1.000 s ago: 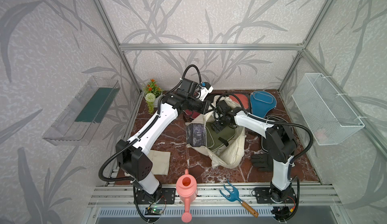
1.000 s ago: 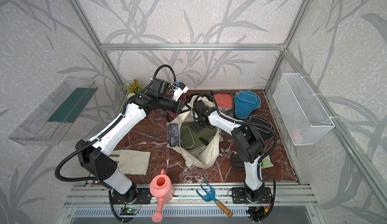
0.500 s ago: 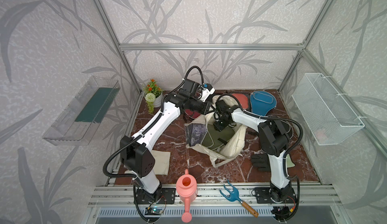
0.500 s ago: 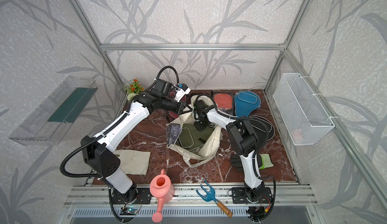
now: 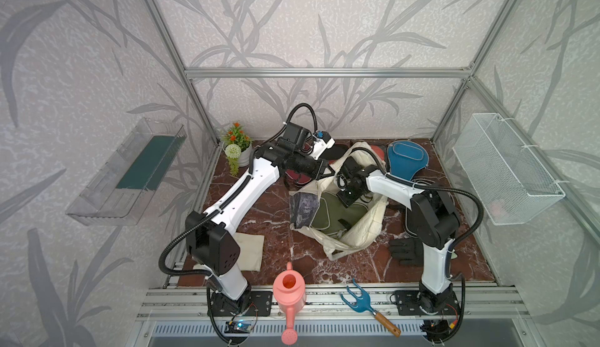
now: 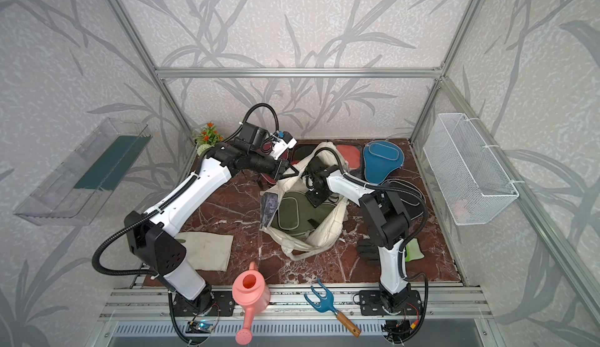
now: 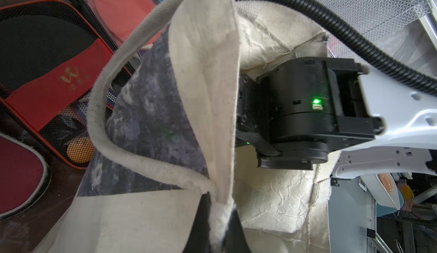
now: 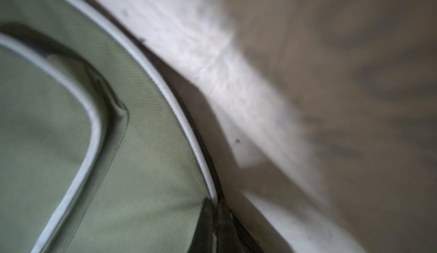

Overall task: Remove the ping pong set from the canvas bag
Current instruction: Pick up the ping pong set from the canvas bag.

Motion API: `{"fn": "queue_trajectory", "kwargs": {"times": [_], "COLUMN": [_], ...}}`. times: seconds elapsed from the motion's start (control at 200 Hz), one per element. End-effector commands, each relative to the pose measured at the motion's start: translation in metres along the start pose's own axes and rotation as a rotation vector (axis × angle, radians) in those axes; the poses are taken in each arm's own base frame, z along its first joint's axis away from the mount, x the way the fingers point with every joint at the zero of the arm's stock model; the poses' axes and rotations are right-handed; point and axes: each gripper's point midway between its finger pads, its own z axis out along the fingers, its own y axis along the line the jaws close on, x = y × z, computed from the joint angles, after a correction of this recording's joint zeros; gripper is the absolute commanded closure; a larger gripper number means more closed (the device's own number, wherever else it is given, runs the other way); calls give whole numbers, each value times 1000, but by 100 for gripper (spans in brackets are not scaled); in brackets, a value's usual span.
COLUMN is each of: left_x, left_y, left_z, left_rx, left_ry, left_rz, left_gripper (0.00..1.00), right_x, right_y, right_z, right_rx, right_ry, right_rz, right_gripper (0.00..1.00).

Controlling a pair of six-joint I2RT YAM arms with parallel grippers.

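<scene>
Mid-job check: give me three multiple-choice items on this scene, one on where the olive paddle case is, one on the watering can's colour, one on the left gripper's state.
1. Where is the olive paddle case?
A) in the canvas bag
B) in the wire basket
C) on the front rail

2. What colour is the watering can?
A) blue
B) green
C) pink

3. How is the left gripper?
A) open above the table
B) shut on the canvas bag
C) shut on the hand rake

Key:
1 A: both top views show it lying inside the bag's open mouth.
2 C: its body and spout are pink.
3 B: the left wrist view shows cream fabric pinched between its fingers.
</scene>
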Motion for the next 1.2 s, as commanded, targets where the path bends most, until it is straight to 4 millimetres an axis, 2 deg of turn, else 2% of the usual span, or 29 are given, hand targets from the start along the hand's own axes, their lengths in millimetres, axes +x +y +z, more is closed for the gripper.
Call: {"fn": "queue_trajectory", "kwargs": {"times": [0.0, 0.205, 0.23, 0.25, 0.285, 0.615, 0.715, 0.84, 0.95, 1.055, 1.195], "left_x": [4, 7, 7, 8, 7, 4, 1, -2, -3, -3, -3], "left_y": [-8, -3, -2, -2, -2, 6, 9, 8, 8, 7, 8], "left_z": [-19, -26, -26, -26, -27, -33, -37, -38, -35, -32, -29], "left_rx": [-29, -73, -75, -77, -80, -146, -179, -174, -162, -145, -137], "left_ry": [12, 14, 14, 15, 14, 7, -3, -15, -16, -13, -11], "left_rz": [26, 35, 35, 35, 36, 49, 62, 67, 61, 55, 51], "left_gripper": [100, 100, 100, 100, 100, 100, 100, 100, 100, 100, 100], "right_x": [4, 1, 3, 0, -1, -3, -1, 3, -4, -15, -23], "right_y": [-2, 9, 10, 12, 13, 7, 6, -7, -15, -10, -8], "right_z": [-32, -71, -71, -83, -90, -151, -160, -167, -178, -187, -187], "right_rx": [12, -20, -25, -23, -24, 65, 94, 185, 301, 367, 412], "right_ry": [-34, -129, -125, -155, -169, -293, -324, -320, -365, -430, -455], "right_rz": [45, 35, 33, 27, 22, -3, -62, -57, -76, -140, -183], "right_gripper": [100, 100, 100, 100, 100, 100, 100, 100, 100, 100, 100]}}
